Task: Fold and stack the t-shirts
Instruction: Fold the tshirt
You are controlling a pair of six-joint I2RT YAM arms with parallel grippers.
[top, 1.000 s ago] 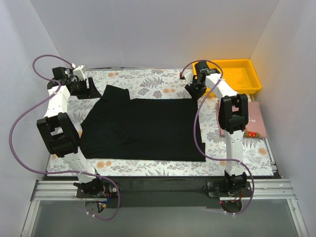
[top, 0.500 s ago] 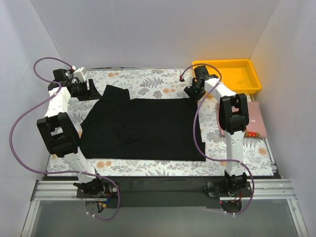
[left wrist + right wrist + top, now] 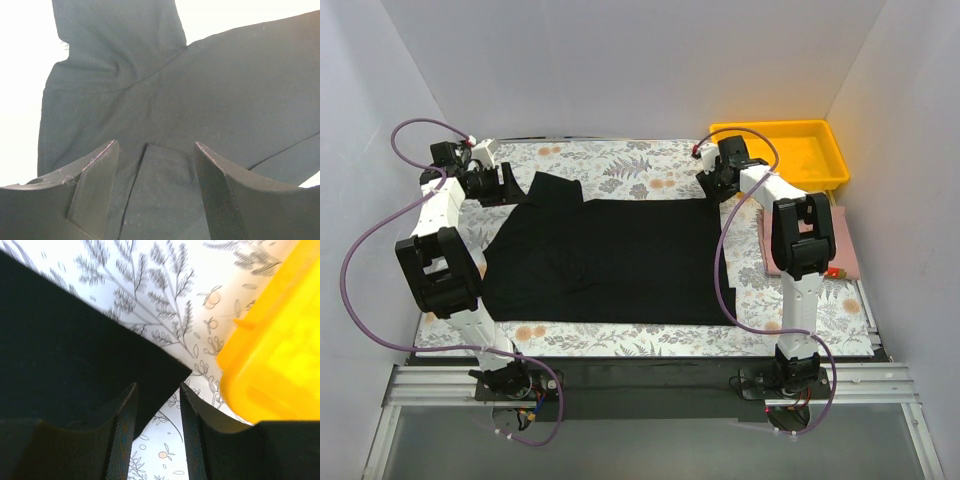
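A black t-shirt (image 3: 610, 260) lies spread flat on the floral cloth, one sleeve pointing to the far left. My left gripper (image 3: 522, 188) hovers over that sleeve end. In the left wrist view it (image 3: 156, 145) stands open, with only flat fabric (image 3: 200, 75) and a folded flap beneath the gap. My right gripper (image 3: 713, 186) is at the shirt's far right corner. The right wrist view shows its jaws (image 3: 158, 386) parted around the edge of that corner (image 3: 65, 340), which rests on the cloth and is not pinched.
A yellow tray (image 3: 820, 178) stands at the back right, close beside the right gripper, its rim (image 3: 270, 355) filling the right of the wrist view. A pinkish folded t-shirt lies on the right, partly behind the right arm. White walls enclose the table.
The right gripper's jaws have parted, and that arm's elbow has swung right, over more of the folded pinkish t-shirt. The left arm and the shirt have hardly shifted.
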